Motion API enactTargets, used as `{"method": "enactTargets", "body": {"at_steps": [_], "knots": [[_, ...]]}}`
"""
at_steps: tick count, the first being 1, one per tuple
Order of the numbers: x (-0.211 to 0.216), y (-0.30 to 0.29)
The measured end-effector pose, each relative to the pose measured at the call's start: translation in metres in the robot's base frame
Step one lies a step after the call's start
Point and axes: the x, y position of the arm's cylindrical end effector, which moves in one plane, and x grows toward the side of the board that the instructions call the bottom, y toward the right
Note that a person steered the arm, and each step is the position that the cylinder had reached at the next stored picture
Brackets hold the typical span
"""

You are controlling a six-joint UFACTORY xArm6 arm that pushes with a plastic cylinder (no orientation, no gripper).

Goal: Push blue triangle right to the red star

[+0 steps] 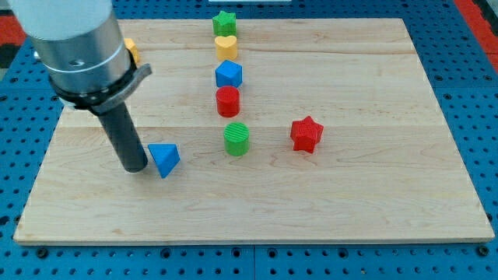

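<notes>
My tip [137, 166] touches the blue triangle [164, 159] on its left; I have no fingers. The push is starting. Next, slide right past the green cylinder [236, 138] toward the red star [306, 134].

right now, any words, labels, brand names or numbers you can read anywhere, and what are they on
None: no readable text, label, brand, number or sign in the camera view.
Blank: wooden board, blue triangle, red star, green cylinder.
Blank too: the arm's grey housing and dark rod; my tip sits just left of the blue triangle.
</notes>
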Motion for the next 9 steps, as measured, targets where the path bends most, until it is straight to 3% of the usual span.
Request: {"method": "enactTargets", "body": {"at_steps": [3, 4, 5, 6, 8, 9], "knots": [[-0.016, 0.04], [-0.009, 0.085], [0.003, 0.132], [0.032, 0.14], [0.04, 0.23], [0.085, 0.238]]}}
